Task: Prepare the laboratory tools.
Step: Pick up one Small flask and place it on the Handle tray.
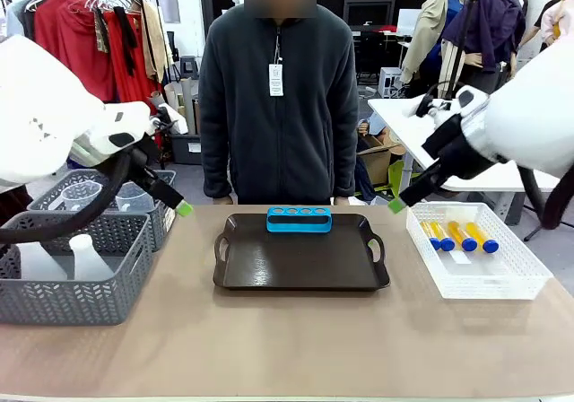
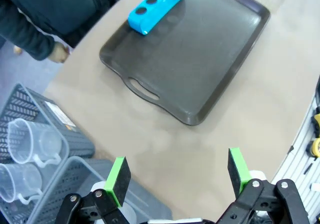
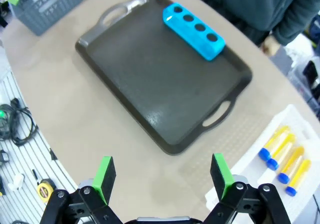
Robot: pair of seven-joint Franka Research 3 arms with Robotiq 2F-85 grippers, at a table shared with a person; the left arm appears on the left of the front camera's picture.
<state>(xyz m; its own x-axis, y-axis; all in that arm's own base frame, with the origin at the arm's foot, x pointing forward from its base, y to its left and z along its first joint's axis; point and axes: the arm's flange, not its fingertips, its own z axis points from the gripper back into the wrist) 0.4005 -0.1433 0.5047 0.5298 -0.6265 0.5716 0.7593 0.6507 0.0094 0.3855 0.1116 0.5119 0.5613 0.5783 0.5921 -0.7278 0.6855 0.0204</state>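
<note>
Four tubes [image 1: 457,236] of amber liquid lie side by side in the white basket [image 1: 502,281], right of frame, blue caps toward the lower edge. Translucent white flask [image 1: 87,257] stands upright in the front grey basket [image 1: 63,299], lower left. Two clear handled beakers [image 2: 31,141] sit mouths up in the rear grey basket [image 2: 75,144].

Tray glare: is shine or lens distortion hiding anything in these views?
Front view: even light, the tray shows only a soft sheen, the blue rack is sharp. Left wrist view: wide-angle bends the edge of the table. Right wrist view: same bend; the tubes read clearly.
</note>
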